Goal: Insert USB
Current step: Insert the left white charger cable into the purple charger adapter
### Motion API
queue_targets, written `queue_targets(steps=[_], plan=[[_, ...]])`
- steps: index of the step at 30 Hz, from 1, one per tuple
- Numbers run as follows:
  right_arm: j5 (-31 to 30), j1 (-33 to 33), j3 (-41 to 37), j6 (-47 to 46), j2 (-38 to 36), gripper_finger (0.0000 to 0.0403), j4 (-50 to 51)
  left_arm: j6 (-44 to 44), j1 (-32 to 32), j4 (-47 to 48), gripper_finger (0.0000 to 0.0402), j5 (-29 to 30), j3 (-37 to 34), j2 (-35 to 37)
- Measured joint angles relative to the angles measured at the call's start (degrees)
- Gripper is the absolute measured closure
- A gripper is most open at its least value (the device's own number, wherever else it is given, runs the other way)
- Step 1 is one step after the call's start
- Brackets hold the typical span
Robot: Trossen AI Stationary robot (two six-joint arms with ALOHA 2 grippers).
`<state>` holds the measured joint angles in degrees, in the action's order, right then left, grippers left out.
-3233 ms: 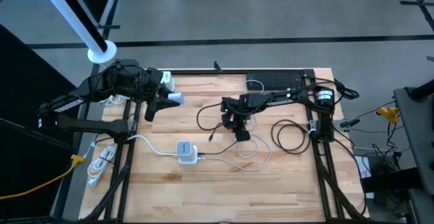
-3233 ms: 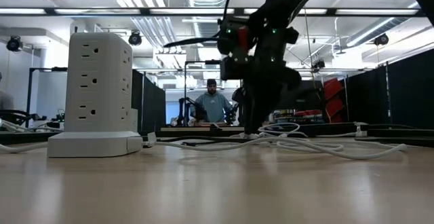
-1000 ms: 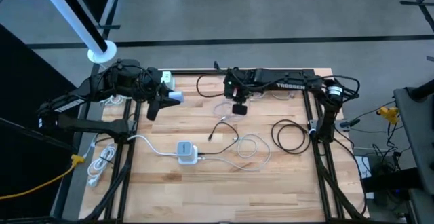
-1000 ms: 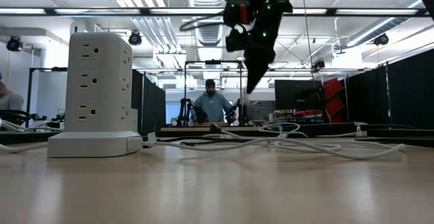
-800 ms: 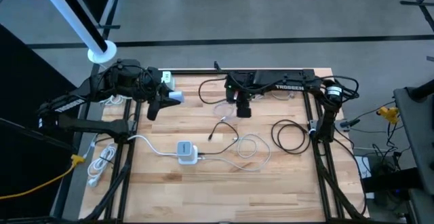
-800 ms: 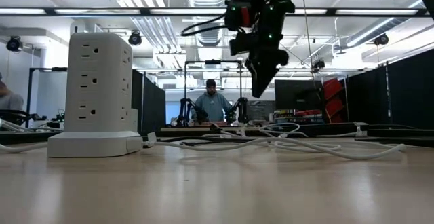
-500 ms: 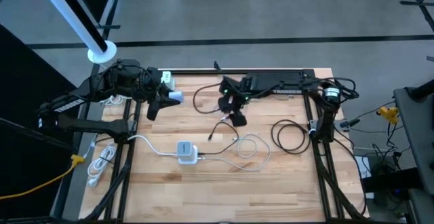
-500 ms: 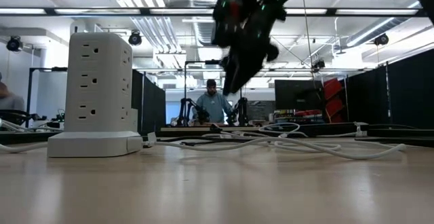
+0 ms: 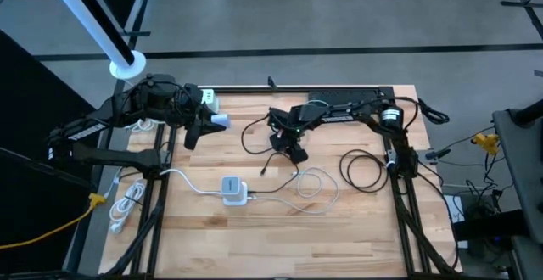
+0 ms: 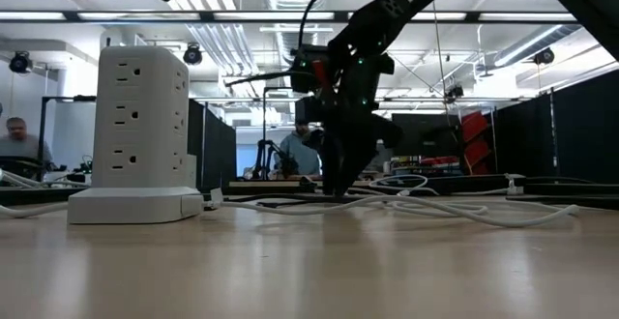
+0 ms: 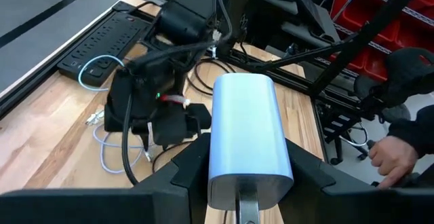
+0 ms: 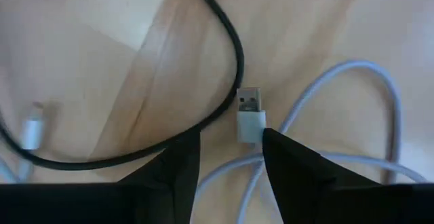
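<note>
USB plug (image 12: 250, 114) lying flat on table (image 9: 356, 221), mid-table, white cable (image 12: 352, 88) trailing off, black cable (image 12: 224, 41) curving just beside. Not yet picked up, I judge.

My right gripper (image 12: 230, 157) low over plug, fingers open, one each side, not touching. Grasp is next, then carry and insertion; all left to do.

Power tower (image 9: 232, 188) near-left of plug, apart.

Left gripper (image 11: 244, 200) parked far left, clamped on white wall charger (image 11: 247, 132).
</note>
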<state>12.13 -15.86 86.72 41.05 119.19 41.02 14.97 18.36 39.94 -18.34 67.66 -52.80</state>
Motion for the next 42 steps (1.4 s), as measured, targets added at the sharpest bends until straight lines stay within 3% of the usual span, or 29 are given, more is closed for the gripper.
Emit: queue_targets(steps=[23,28,31,36,42], plan=[[0.1,-0.2,-0.3,2.4,2.2,0.0325,0.0,2.7,0.0,-0.1,0.0283,1.5,0.0,0.0],[0.1,-0.1,-0.3,0.7,2.5,0.0383,0.0,2.7,0.0,-0.1,0.0283,1.5,0.0,0.0],[-1.1,0.0,0.4,-1.9,2.1,0.0389,0.5,2.7,0.0,-0.1,0.0283,1.5,0.0,0.0],[-5.6,0.1,1.8,-5.1,-2.5,0.0389,1.5,3.1,-0.1,-0.1,0.0283,0.4,0.0,0.6],[-5.1,0.1,4.0,-12.8,-13.9,0.0389,2.2,-1.2,-1.9,-3.9,0.0283,-7.2,0.0,5.2]])
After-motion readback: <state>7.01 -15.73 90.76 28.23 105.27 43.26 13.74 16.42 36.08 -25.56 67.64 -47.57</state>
